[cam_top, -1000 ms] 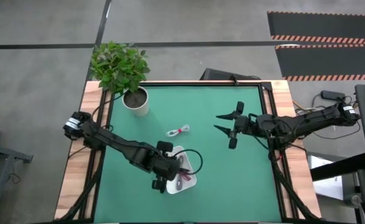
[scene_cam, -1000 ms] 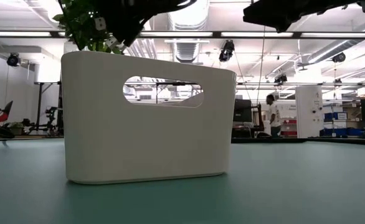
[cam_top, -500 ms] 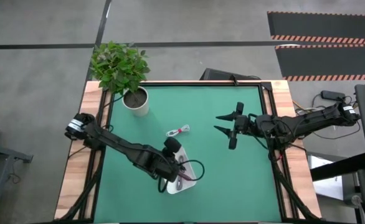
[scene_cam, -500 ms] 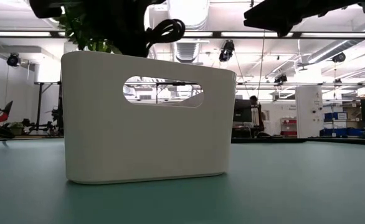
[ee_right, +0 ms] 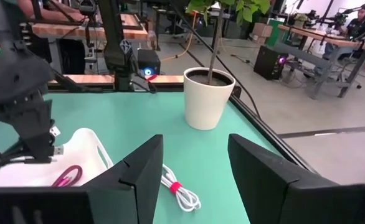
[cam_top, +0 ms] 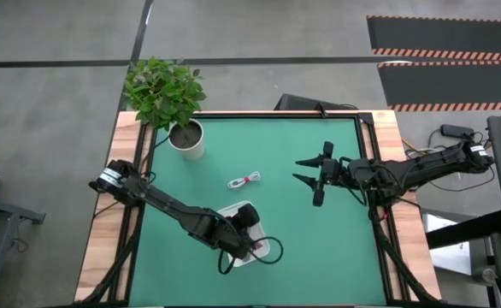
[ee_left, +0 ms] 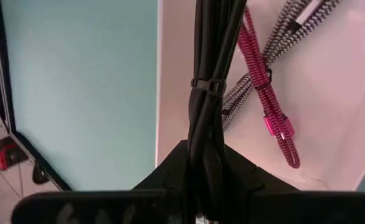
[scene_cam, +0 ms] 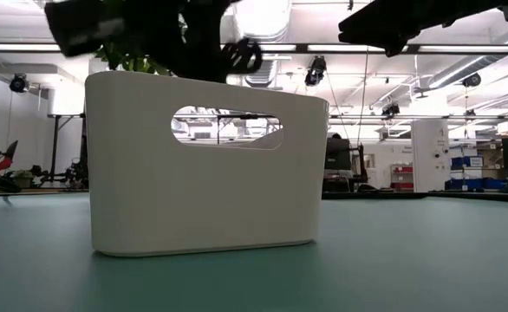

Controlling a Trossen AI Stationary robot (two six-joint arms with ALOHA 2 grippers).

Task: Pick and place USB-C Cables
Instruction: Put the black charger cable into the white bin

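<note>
The left gripper (cam_top: 249, 224) is closed on the black cable (ee_left: 208, 81); in the left wrist view the cable runs as a tied bundle straight out from between the clenched fingers. The gripper hangs over the white tray (cam_top: 263, 253), which stands at the near middle of the green table (cam_top: 319, 248). In the right wrist view a small plug of the black cable (ee_right: 53, 151) sticks out under the gripper, above the tray's rim (ee_right: 95, 144).

Inside the tray lie two other cables. The magenta cable (ee_left: 266, 102) rests on the tray floor, and the grey cable (ee_left: 282, 37), with a black and white braid, crosses it; the two touch where they cross. The magenta one also shows in the right wrist view (ee_right: 66, 176).

The white cable (cam_top: 244, 180) is outside the tray, on the table, a little farther than the tray and near the middle. It is coiled, with a red tie in its centre (ee_right: 175, 187).

The right gripper (cam_top: 308, 169) hovers over the right half of the table, well apart from the tray, with its fingers (ee_right: 139, 168) spread and nothing between them.

A plant in a white pot (cam_top: 186, 139) stands at the far left corner of the table. In the low view the tray's side wall (scene_cam: 206, 191), with its handle hole, fills the centre.
</note>
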